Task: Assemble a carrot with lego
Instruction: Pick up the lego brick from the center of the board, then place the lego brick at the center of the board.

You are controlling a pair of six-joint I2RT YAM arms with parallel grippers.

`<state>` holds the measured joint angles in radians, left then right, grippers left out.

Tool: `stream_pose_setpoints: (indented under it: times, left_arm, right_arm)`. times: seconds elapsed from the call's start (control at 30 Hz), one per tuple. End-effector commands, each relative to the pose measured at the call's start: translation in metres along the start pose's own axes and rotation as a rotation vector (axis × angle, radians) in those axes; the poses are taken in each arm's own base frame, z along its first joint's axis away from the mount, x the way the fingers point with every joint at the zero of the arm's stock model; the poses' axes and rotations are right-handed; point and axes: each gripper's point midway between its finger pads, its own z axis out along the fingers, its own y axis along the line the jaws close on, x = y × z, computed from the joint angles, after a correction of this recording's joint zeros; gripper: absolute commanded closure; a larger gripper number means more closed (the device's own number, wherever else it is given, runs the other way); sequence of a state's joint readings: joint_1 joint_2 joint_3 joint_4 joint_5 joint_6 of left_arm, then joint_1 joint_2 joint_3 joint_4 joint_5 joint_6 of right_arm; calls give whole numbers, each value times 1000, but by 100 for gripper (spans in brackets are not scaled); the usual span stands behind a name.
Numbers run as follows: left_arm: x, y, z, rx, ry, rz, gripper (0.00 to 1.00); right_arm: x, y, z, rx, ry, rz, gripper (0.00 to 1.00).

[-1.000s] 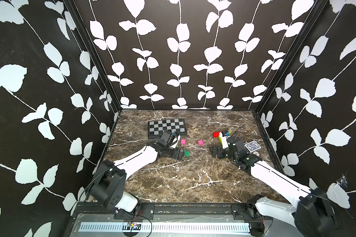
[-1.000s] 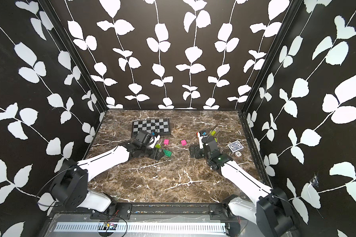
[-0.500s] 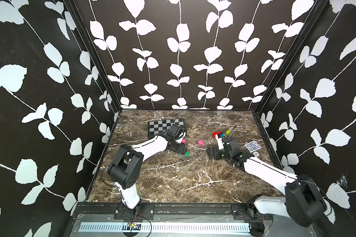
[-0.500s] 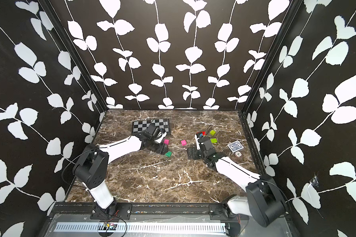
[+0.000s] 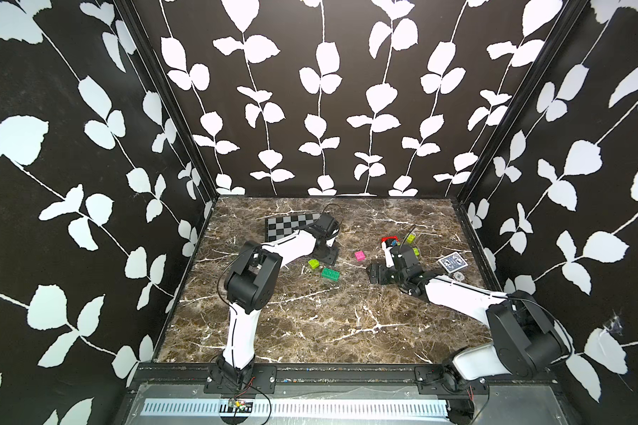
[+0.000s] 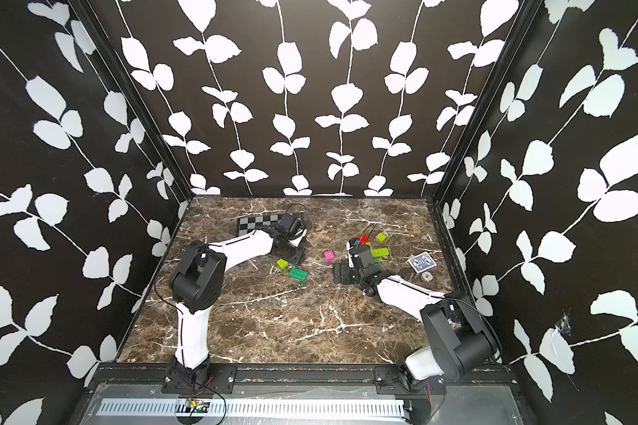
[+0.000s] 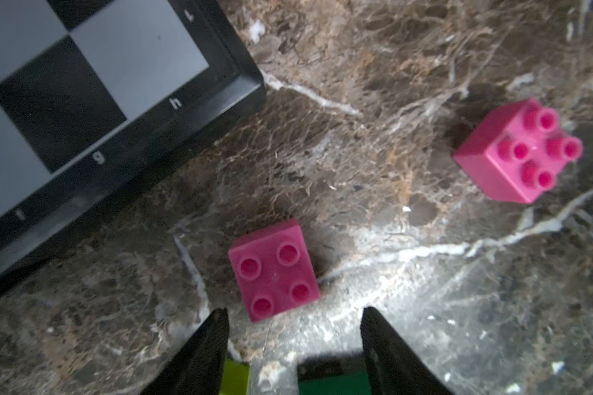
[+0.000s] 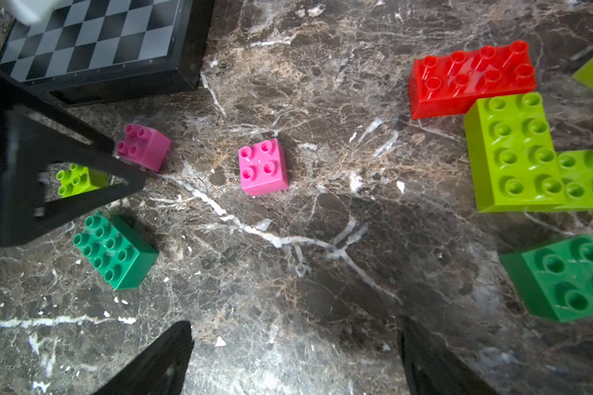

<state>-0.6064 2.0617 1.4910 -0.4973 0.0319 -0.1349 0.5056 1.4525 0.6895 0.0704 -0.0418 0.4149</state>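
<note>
Loose lego lies on the marble; no built carrot is in view. My left gripper (image 7: pixel 292 314) is open and hangs low just short of a pink brick (image 7: pixel 274 270), which lies beyond its fingertips and not between them. A lime brick (image 5: pixel 314 263) and a green brick (image 5: pixel 330 273) lie beside it. A second pink brick (image 8: pixel 263 167) sits midway between the arms. My right gripper (image 8: pixel 293 338) is open over bare marble with nothing in it. A red brick (image 8: pixel 469 77), lime bricks (image 8: pixel 510 154) and a dark green brick (image 8: pixel 565 277) lie in a cluster by it.
A chequered board (image 5: pixel 291 226) lies at the back left, close behind my left gripper (image 5: pixel 326 254). A deck of cards (image 5: pixel 453 263) rests near the right wall. My right gripper (image 5: pixel 374 274) lies low near the middle. Black walls close three sides.
My left arm has raised its elbow and reached back toward the pink brick while its jaws narrowed. My right gripper has drawn slightly left, off the brick cluster.
</note>
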Motion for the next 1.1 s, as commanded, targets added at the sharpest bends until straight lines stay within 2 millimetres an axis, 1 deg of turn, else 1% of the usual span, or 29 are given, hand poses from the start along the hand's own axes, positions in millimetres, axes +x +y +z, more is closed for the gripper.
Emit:
stream_pose_setpoints:
  times: [0.0,0.2,0.33,0.4,0.47,0.53,0.57,0.63,0.67,0.7,0.73,0.77,0.8,0.83,0.87,0.9,0.93,1.0,1.07]
  left_arm:
    - [-6,0,-4,-11,-2,-3,39]
    - [-14,1,9,-22,-12,1,45]
    - [-19,3,16,-30,-16,2,51]
    - [-21,4,17,-35,-25,6,56]
    - [-22,2,14,-27,-33,17,65]
    - [-26,-4,1,1,-63,47,76]
    - [-27,-11,-9,36,-86,75,80]
    - [-28,-35,-45,141,-181,185,86]
    - [-22,-47,-61,191,-223,256,87]
    - [-11,-64,-77,270,-264,351,88]
    - [4,-79,-91,337,-295,439,88]
    - [20,-89,-101,390,-302,516,88]
    - [44,-99,-108,442,-276,610,88]
    - [71,-103,-109,465,-215,696,88]
    - [89,-101,-109,470,-163,769,88]
    - [114,-111,-109,503,-101,881,87]
    - [129,-111,-107,502,-52,948,88]
    - [143,-109,-101,503,18,1038,89]
    - [150,-107,-93,519,66,1084,88]
  right_arm:
    - [-24,9,-6,-22,-70,7,6]
    - [-21,10,-4,-25,-63,15,7]
    - [-21,10,-3,-28,-61,19,6]
    - [-20,8,-4,-22,-60,16,6]
    - [-19,6,-5,-8,-61,16,7]
    - [-19,1,-9,2,-59,16,6]
    - [-19,-5,-12,10,-58,25,6]
    - [-24,-22,-23,3,-81,95,6]
    - [-25,-30,-27,-8,-95,134,6]
    - [-28,-38,-33,-22,-115,171,6]
    - [-29,-44,-37,-22,-126,186,6]
    - [-29,-47,-40,-14,-125,181,6]
    - [-29,-48,-43,-1,-120,165,6]
    - [-27,-48,-44,4,-102,153,6]
    - [-26,-48,-44,4,-95,145,6]
    - [-25,-49,-42,7,-87,140,6]
    - [-25,-49,-42,10,-87,137,6]
    - [-27,-48,-40,4,-86,131,6]
    - [-29,-44,-37,-18,-77,131,6]
